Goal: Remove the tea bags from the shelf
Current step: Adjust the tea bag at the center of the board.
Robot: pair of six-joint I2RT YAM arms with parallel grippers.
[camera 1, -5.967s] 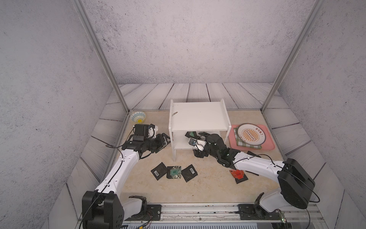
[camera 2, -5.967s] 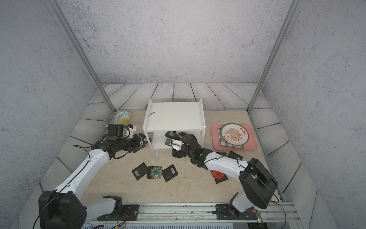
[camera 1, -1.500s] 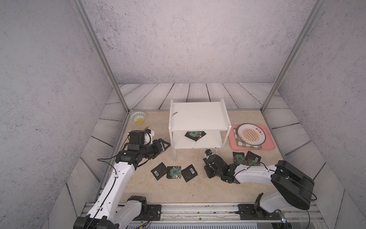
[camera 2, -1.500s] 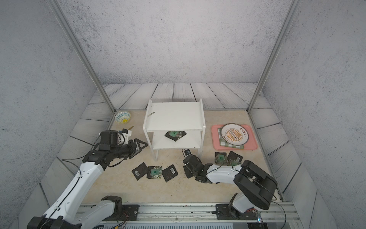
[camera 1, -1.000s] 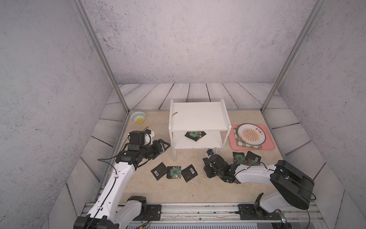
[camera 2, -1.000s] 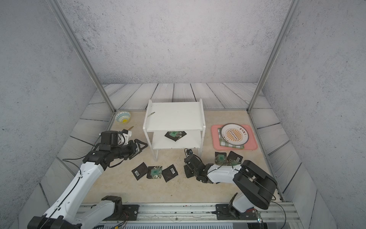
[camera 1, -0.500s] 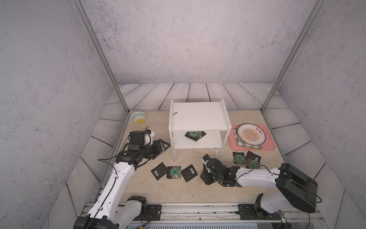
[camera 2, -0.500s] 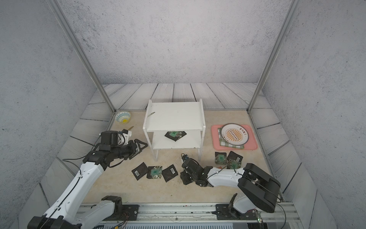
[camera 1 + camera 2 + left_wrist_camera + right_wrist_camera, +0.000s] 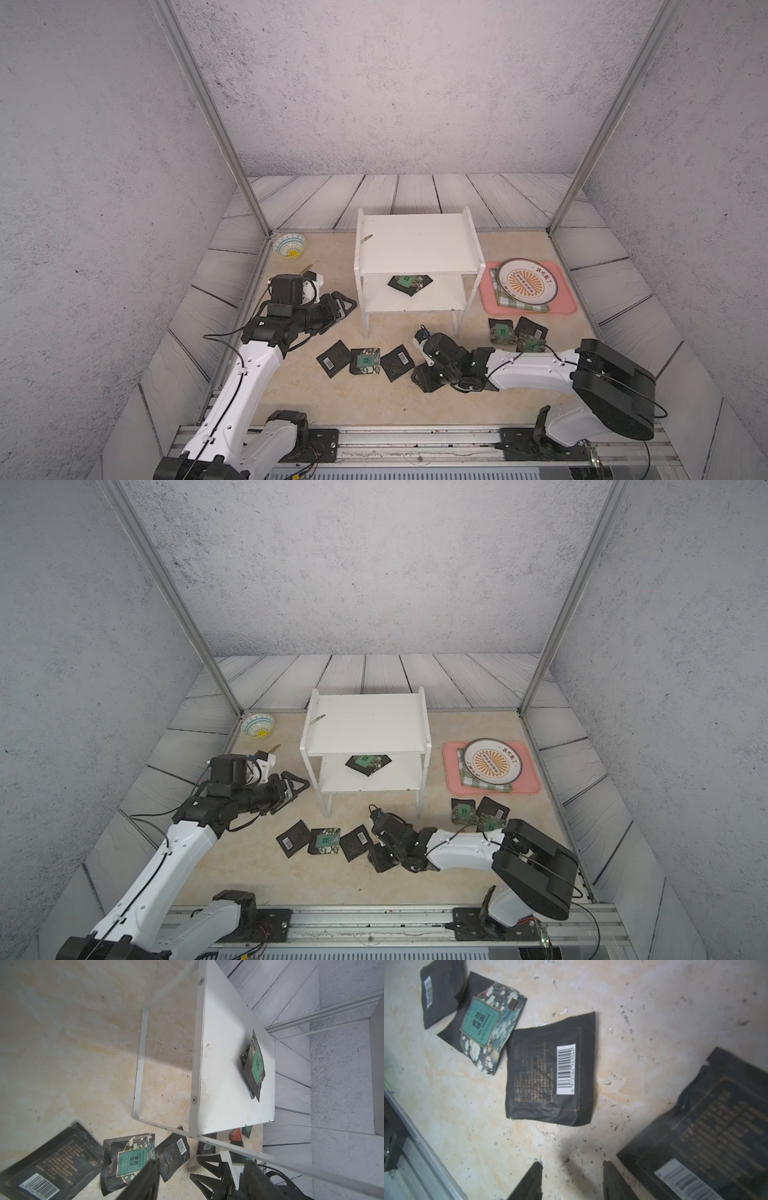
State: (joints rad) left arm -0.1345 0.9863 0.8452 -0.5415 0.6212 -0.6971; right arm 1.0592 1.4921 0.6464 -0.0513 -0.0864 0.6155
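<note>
The white shelf (image 9: pixel 415 245) (image 9: pixel 365 725) stands mid-table. A small pile of tea bags (image 9: pixel 409 283) (image 9: pixel 368 763) (image 9: pixel 254 1064) lies on its lower board. On the floor in front lie three sachets in a row (image 9: pixel 365 360) and a pair at the right (image 9: pixel 515 332). My left gripper (image 9: pixel 347 305) (image 9: pixel 200 1178) hangs open and empty beside the shelf's left leg. My right gripper (image 9: pixel 434 372) (image 9: pixel 573 1164) is low over the floor, open, with bare floor between its fingers. A black sachet (image 9: pixel 426 376) (image 9: pixel 706 1126) lies right beside it.
A pink tray (image 9: pixel 561 309) holding a plate (image 9: pixel 527 284) on a green checked cloth stands right of the shelf. A small bowl (image 9: pixel 290 246) sits at the back left. A red-orange sachet (image 9: pixel 235 1134) lies past the shelf's leg. The metal rail (image 9: pixel 415 436) runs along the front.
My right gripper has slid toward the front edge, down to the floor right of the row of three; a black sachet now lies beside it. The left arm has moved slightly toward the front.
</note>
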